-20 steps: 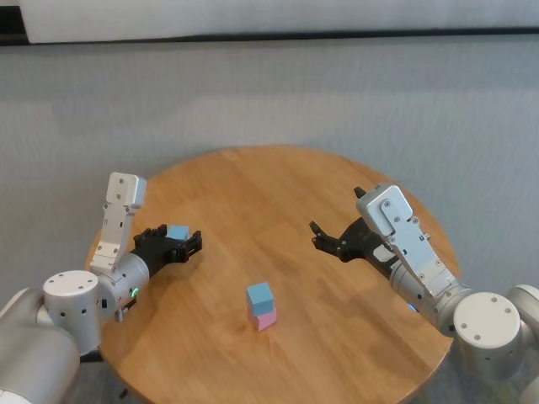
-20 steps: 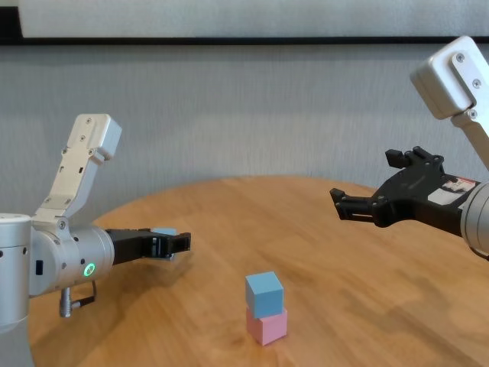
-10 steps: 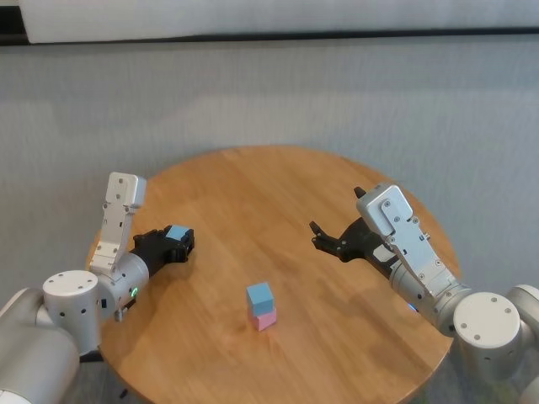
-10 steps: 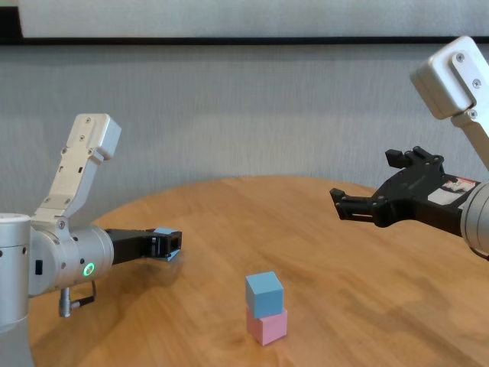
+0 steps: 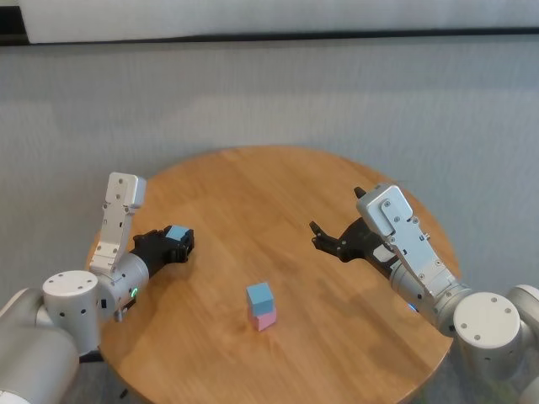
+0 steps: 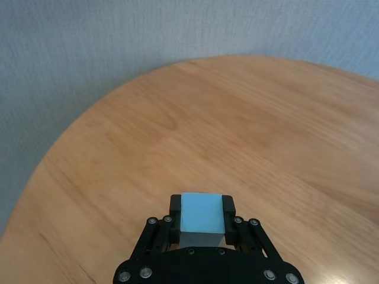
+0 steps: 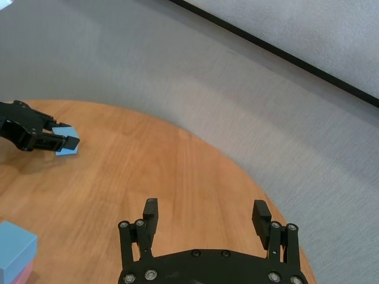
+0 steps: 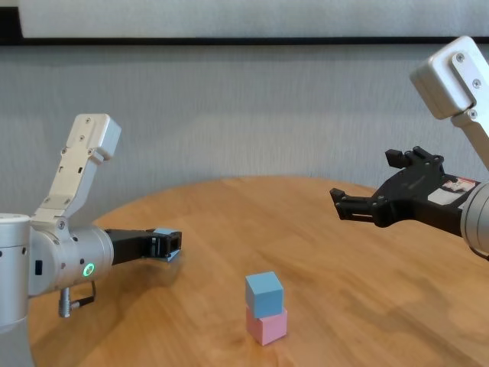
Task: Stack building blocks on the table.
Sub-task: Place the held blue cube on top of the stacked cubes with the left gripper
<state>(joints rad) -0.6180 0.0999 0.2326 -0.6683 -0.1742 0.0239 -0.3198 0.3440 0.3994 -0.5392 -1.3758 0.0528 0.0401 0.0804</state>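
Now the left gripper [image 5: 176, 241] clamps a light blue block [image 6: 201, 215] between its fingers, low over the table [image 5: 337, 353] near its left edge. Pink block [image 8: 267, 325] with second blue block [image 8: 264, 293] on top stands mid-table, well apart. Right gripper [image 8: 359, 208] hovers spread, holding nothing, over the right side.

The left end effector [image 6: 201, 222] clamps a light blue block [image 6: 201, 214] between its black fingers [image 6: 175, 206], above the wooden tabletop [image 6: 237, 130].
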